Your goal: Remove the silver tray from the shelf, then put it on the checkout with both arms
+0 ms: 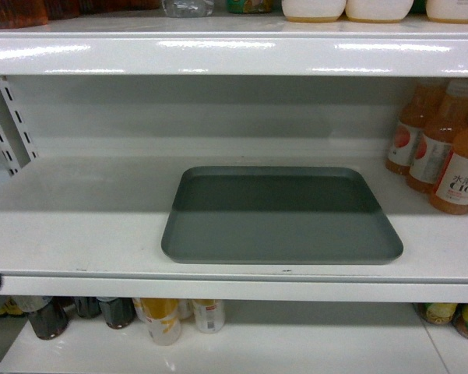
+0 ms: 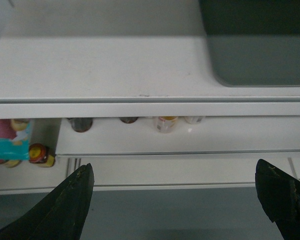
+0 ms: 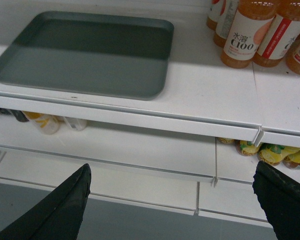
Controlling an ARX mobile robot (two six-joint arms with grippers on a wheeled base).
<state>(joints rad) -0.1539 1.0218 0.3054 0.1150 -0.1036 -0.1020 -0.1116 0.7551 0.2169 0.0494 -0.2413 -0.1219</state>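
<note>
Two grippers, one tray: approach for the lift

Two arms at my disposal, only a sliver of the left one yet in the head view. Item one: silver tray (image 1: 280, 218), lying flat on the shelf (image 1: 78, 226), near edge just behind the front lip, nothing on it, far half in shadow. Item two: orange drink bottles (image 1: 444, 148), standing to the right of the tray, apart from it. Item three: left gripper (image 2: 174, 200), fingers spread wide, empty, hanging below and in front of the lip, left of the tray's left corner. Item four: right gripper (image 3: 174, 205), fingers likewise wide and empty, low in front of the shelf, right of the tray.

Step in hand, as I judge it: bring both grippers up to the tray's short sides. I would raise them level with the rim, close on the left and right edges together, and keep the right arm clear of the bottles. Checkout: not in view.
</note>
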